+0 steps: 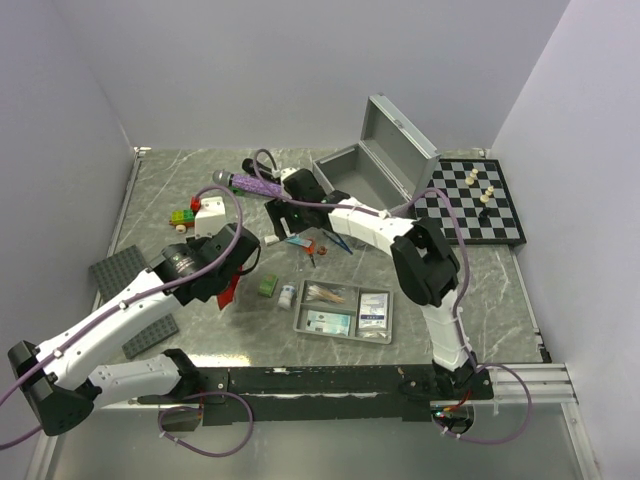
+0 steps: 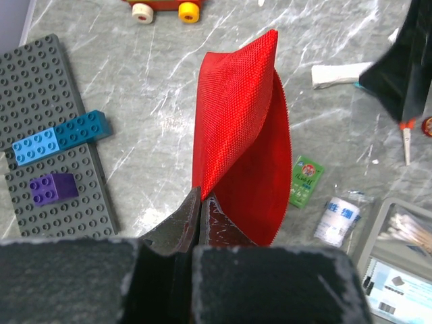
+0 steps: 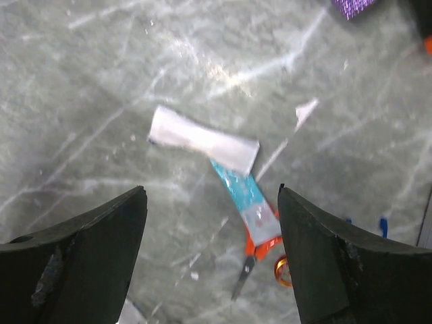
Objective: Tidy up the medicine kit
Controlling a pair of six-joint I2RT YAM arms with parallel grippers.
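My left gripper (image 2: 198,197) is shut on the red pouch (image 2: 239,128) and holds it above the table; the pouch shows red under that arm in the top view (image 1: 228,291). My right gripper (image 3: 212,196) is open and empty above a white packet (image 3: 202,146), a teal packet (image 3: 244,196) and orange-handled scissors (image 3: 260,253); it also shows in the top view (image 1: 290,215). The silver-grey case (image 1: 375,165) stands open at the back. The grey divided tray (image 1: 345,311) lies near the front with packets and swabs in it. A green packet (image 1: 267,286) and a small white roll (image 1: 288,295) lie left of the tray.
A dark grey studded plate (image 2: 47,135) with blue and purple bricks lies left. A chessboard (image 1: 473,200) with pieces is at the right. A toy car (image 1: 200,213) and a purple microphone (image 1: 250,183) lie at the back left. Walls stand on three sides.
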